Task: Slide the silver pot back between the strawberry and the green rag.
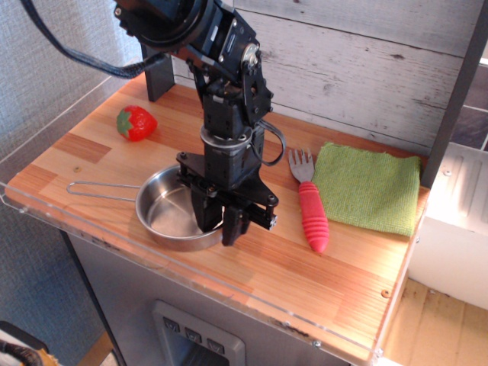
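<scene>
The silver pot point(177, 217) sits near the front edge of the wooden table point(91, 152), toward the left half, with its long thin wire-loop handle point(99, 191) stretching out toward the left edge, roughly parallel to the front edge. The black gripper point(219, 226) points straight down over the right-hand side of the pot, and its two fingers point(231, 227) are drawn close together on the pot's rim, one on the inside of the wall and the other on the outside, so the jaws appear clamped on that rim; the exact contact is partly hidden by the fingers themselves. The pot's bright inner floor shows to the left of the fingers. The strawberry point(136, 123) lies well apart from the pot, toward the back left corner of the table, red with its green cap turned to the left. The green rag point(367, 187) lies flat near the right edge, at the back of the table, its far corner close to a dark upright post point(456, 91). Just beside the rag's left border lies a fork point(309, 200) with a red ribbed handle and grey tines pointing toward the back edge. A clear plastic lip point(229, 293) runs along the table's front edge
</scene>
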`<state>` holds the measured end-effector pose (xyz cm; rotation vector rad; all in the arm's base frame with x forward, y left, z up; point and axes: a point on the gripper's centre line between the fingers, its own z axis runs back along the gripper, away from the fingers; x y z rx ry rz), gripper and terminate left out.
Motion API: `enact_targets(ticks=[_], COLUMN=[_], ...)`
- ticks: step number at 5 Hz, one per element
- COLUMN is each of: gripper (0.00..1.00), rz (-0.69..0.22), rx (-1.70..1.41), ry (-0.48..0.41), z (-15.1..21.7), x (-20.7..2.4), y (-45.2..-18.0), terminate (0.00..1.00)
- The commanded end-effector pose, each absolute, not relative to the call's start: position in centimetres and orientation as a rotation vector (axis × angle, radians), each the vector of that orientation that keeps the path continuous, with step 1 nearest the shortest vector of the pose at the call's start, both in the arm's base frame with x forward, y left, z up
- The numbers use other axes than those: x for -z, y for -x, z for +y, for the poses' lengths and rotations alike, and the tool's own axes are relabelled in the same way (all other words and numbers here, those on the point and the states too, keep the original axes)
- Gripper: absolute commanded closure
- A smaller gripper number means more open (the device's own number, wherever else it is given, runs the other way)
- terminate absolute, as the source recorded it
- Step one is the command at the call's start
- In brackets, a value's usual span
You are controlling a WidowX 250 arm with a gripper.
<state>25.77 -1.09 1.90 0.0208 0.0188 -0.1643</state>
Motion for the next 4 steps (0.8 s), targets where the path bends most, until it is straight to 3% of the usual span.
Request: enact_targets(ticks=[1, 3, 4], gripper=[1.0, 1.0, 1.0], rz=[-0.001, -0.006, -0.023], rx=[0.232, 0.335, 0.359], ry=[-0.004, -0.019, -0.042], z=[-1.7, -2.8, -3.0], x=[-2.9, -4.7, -5.6], y=[-26.1, -26.1, -28.0], terminate=[0.0, 0.0, 0.0])
